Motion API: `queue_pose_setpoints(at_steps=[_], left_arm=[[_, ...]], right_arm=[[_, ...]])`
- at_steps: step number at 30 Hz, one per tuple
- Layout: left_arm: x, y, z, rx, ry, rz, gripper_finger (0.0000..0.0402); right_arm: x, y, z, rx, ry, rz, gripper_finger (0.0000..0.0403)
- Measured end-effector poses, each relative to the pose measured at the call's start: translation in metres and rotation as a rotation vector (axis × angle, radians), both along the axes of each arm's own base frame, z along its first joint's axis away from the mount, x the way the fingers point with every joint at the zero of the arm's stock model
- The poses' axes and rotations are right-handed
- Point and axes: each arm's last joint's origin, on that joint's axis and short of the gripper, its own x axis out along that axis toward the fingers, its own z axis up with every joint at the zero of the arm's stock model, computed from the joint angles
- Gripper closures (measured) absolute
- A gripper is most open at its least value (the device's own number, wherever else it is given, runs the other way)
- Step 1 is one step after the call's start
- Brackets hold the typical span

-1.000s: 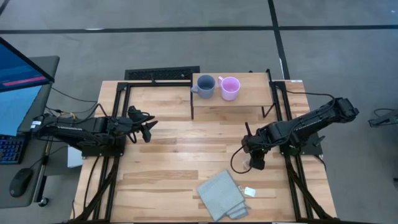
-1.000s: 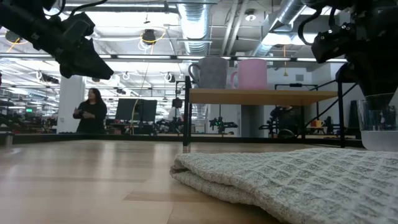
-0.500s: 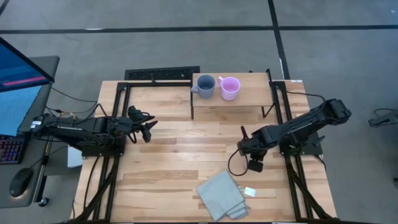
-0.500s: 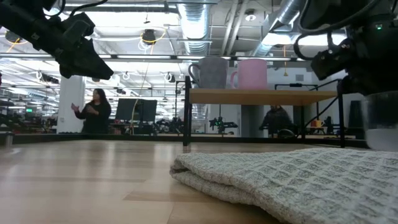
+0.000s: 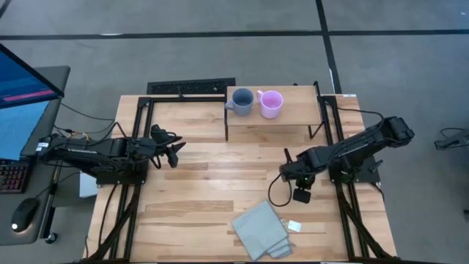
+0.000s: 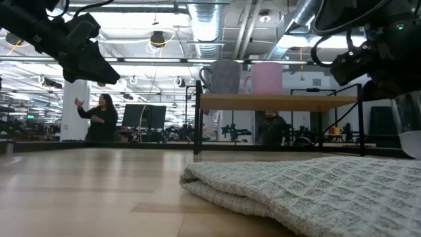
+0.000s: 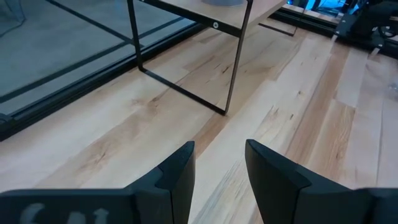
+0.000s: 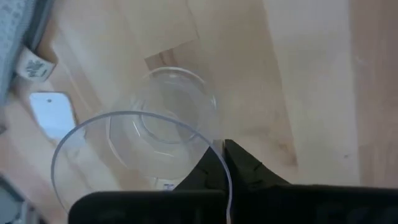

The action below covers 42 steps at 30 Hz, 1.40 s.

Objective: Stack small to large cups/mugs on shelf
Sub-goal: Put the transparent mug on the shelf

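A blue-grey mug (image 5: 242, 101) and a pink mug (image 5: 271, 103) stand side by side on the light-wood shelf (image 5: 293, 117) at the table's far edge. The clear cup (image 8: 168, 118) is at the table's right, near the folded cloth. It shows tilted at the right edge of the low view (image 6: 409, 125). My right gripper (image 8: 225, 149) is above the cup and shut on it. In the high view the gripper (image 5: 300, 195) hides the cup. My left gripper (image 7: 221, 165) hangs open over the table's left side (image 5: 176, 152), holding nothing. My right gripper pinches the clear cup's rim (image 8: 219, 163) between its two fingers, one finger inside the cup and one outside. The fingers come from above, pointing down. The cup leans in the hold. Whether its base still rests on the table I cannot tell.
A folded grey-blue cloth (image 5: 261, 229) lies near the front edge, just left of the cup, with a small white tag (image 5: 294, 226) beside it. The shelf's thin black legs (image 7: 233, 62) stand on the table. Bare wood lies across the table's middle. People move in the room beyond.
My right gripper has shifted a little toward the table's near edge at the clear cup. The cup stood upright a second ago and now leans in the low view.
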Motion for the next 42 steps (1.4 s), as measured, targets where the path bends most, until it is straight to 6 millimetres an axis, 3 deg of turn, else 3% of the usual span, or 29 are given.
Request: queue_pose_setpoints(at_steps=[8, 17, 28, 35, 42], left_arm=[[0.000, 0.000, 0.000, -0.005, -0.003, 0.003, 0.0270], [0.000, 0.000, 0.000, -0.009, -0.006, 0.006, 0.0270], [0.000, 0.000, 0.000, -0.017, -0.010, 0.007, 0.0270], [0.000, 0.000, 0.000, -0.022, -0.013, 0.005, 0.0270], [0.000, -0.001, 0.000, -0.043, -0.020, 0.000, 0.0270]], right_arm=[[0.000, -0.011, 0.004, 0.013, 0.036, -0.035, 0.0399], [0.007, -0.034, 0.049, -0.033, 0.016, -0.020, 0.0400], [-0.002, -0.091, 0.124, -0.197, 0.023, -0.175, 0.0400], [-0.006, -0.134, 0.161, -0.242, -0.103, -0.281, 0.0400], [-0.023, -0.171, 0.187, -0.297, -0.183, -0.415, 0.0401]])
